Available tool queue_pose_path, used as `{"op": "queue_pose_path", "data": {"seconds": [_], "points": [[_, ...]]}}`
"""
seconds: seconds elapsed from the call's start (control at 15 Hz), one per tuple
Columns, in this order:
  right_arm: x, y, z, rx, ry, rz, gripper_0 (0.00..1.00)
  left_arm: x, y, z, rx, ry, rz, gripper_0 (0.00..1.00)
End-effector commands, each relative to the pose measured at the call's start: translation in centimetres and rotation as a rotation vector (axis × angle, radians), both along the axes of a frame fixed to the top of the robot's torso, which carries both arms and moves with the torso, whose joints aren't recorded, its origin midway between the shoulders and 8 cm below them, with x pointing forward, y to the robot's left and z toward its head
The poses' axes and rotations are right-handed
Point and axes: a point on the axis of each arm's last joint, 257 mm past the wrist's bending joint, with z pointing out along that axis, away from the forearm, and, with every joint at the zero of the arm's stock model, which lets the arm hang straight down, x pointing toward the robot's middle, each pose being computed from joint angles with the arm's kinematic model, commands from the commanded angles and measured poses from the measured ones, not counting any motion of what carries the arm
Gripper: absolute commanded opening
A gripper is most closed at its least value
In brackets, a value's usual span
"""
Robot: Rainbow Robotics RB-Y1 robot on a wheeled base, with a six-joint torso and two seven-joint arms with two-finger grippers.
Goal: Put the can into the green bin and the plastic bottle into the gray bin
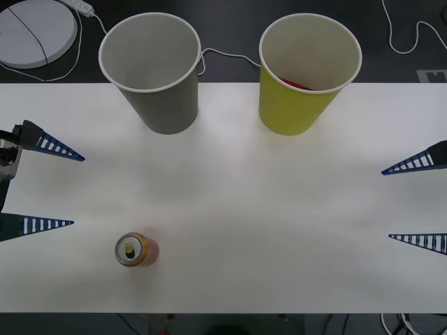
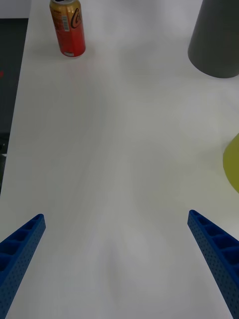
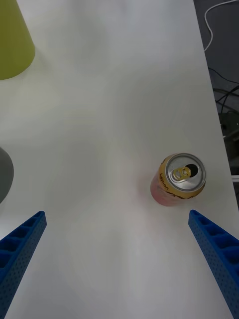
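The can (image 1: 136, 250) stands upright near the table's front left; it has orange-red sides and a gold top with a pull tab, seen also as the can (image 3: 180, 178) and the can (image 2: 68, 27). At the back stand the gray bin (image 1: 150, 70) on the left and the green bin (image 1: 307, 73) on the right, with something red low inside the green one. My left gripper (image 1: 78, 191) is open at the left edge, just behind the can and apart from it. My right gripper (image 1: 386, 204) is open at the right edge, holding nothing. The plastic bottle is out of view.
The white table (image 1: 244, 209) has free room between the two grippers. Behind it lie a round white device (image 1: 31, 31) and loose white cables (image 1: 223, 56) on a dark floor. The can is close to the table's front edge.
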Motion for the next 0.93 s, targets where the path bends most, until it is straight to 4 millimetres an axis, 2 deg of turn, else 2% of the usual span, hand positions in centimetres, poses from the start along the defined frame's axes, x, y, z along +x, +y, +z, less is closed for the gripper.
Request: {"op": "queue_pose_path", "data": {"seconds": [0.07,0.2,0.27,0.6,0.93], "points": [[0.0,0.0,0.0,0.0,0.0,0.0,1.0,0.0,0.0,0.0,0.0,0.0,0.0,1.0],[0.0,0.0,0.0,0.0,0.0,0.0,1.0,0.0,0.0,0.0,0.0,0.0,0.0,1.0],[0.0,0.0,0.0,0.0,0.0,0.0,1.0,-0.5,-0.1,-1.1,-0.002,0.033,0.0,1.0],[0.0,0.0,0.0,0.0,0.0,0.0,1.0,-0.7,0.4,-1.2,-0.009,0.051,0.003,1.0],[0.0,0.0,0.0,0.0,0.0,0.0,1.0,-0.5,1.3,-3.5,-0.098,0.065,-0.04,1.0]]}}
